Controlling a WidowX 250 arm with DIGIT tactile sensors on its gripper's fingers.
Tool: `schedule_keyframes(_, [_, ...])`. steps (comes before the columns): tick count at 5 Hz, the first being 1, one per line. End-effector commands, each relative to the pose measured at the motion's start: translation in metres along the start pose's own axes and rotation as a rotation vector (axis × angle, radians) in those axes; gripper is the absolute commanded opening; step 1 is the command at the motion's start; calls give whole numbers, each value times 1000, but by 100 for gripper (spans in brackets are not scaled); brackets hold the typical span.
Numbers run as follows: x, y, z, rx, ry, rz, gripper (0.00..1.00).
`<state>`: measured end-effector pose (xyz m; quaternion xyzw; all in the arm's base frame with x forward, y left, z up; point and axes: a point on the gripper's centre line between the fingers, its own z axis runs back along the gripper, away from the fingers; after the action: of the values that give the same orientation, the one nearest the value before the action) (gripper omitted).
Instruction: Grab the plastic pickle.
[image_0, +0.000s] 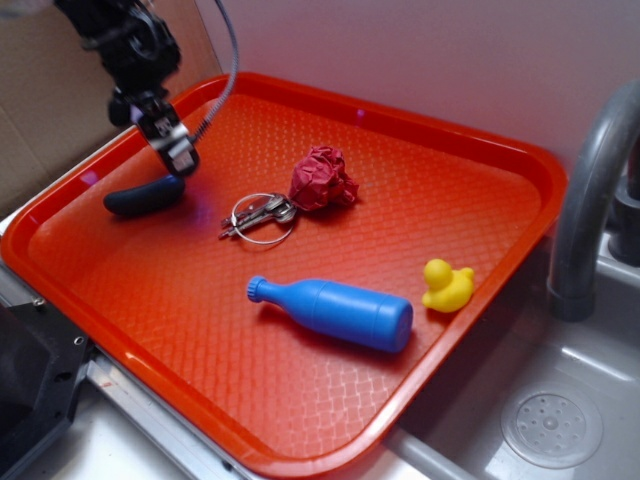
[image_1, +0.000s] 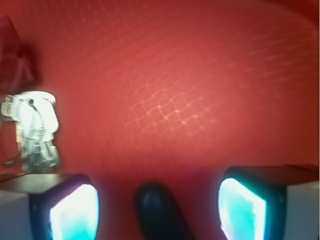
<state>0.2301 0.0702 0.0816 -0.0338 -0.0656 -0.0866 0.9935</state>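
Exterior view: gripper (image_0: 172, 158) low over the rear left corner of the orange tray (image_0: 480, 140), just above the right end of the plastic pickle (image_0: 145, 197), which lies flat near the rim. Well clear of the keys (image_0: 258, 216), crumpled red paper (image_0: 322, 178), blue bottle (image_0: 335, 310) and yellow duck (image_0: 447, 286), so nothing crowds the approach.

Wrist view: fingers (image_1: 77, 210) spread wide, nothing held; dark rounded end of the pickle between them but not touching either pad. Centred that way, probably so a straight drop and squeeze catches it across its narrow width. Keys off to the left, blurred.
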Motion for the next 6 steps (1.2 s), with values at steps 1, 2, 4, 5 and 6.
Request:
schedule_keyframes(1, [-20, 6, 13, 63, 13, 44, 100])
schedule_keyframes(2, [-26, 14, 4, 103, 19, 8, 100])
schedule_keyframes(4, [-38, 7, -23, 177, 42, -159, 100])
schedule_keyframes(5, [-34, -2, -40, 130, 38, -223, 100])
schedule_keyframes(6, [-26, 4, -61, 135, 89, -220, 100])
